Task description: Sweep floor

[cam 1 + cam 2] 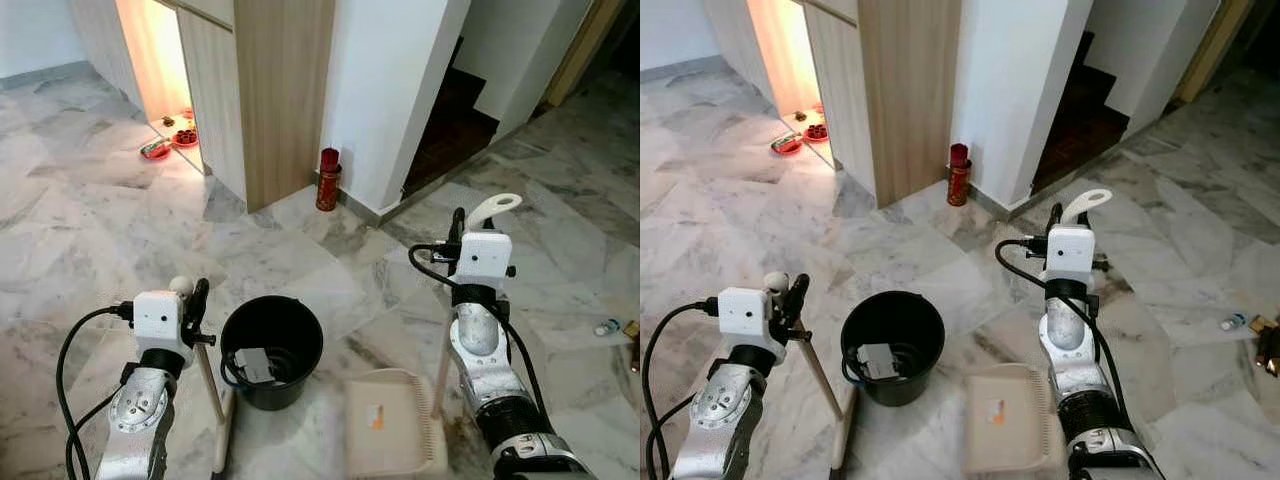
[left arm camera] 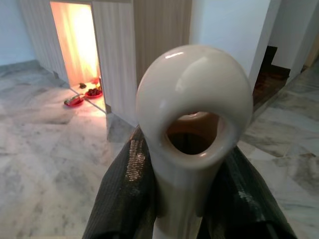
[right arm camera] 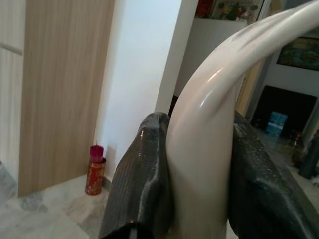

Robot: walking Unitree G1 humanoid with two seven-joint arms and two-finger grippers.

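My left gripper (image 1: 195, 300) is shut on the cream broom handle (image 1: 210, 385), which slants down to the floor at my left. In the left wrist view the handle's looped end (image 2: 194, 124) sits between the black fingers (image 2: 124, 199). My right gripper (image 1: 458, 225) is shut on the upright cream dustpan handle (image 1: 493, 207); in the right wrist view the handle (image 3: 209, 149) is clamped by the fingers (image 3: 144, 184). The beige dustpan (image 1: 390, 425) rests on the marble floor in front of me, with a small orange scrap (image 1: 377, 418) on it.
A black bucket (image 1: 272, 350) holding a grey object stands between the arms. A red canister (image 1: 328, 180) stands by the white wall corner. The wooden cabinet (image 1: 285, 90) is beyond, with red bowls (image 1: 160, 148) at its lit opening. Dark stairs (image 1: 450, 120) rise at the back right. A small bottle (image 1: 607, 327) lies at the right.
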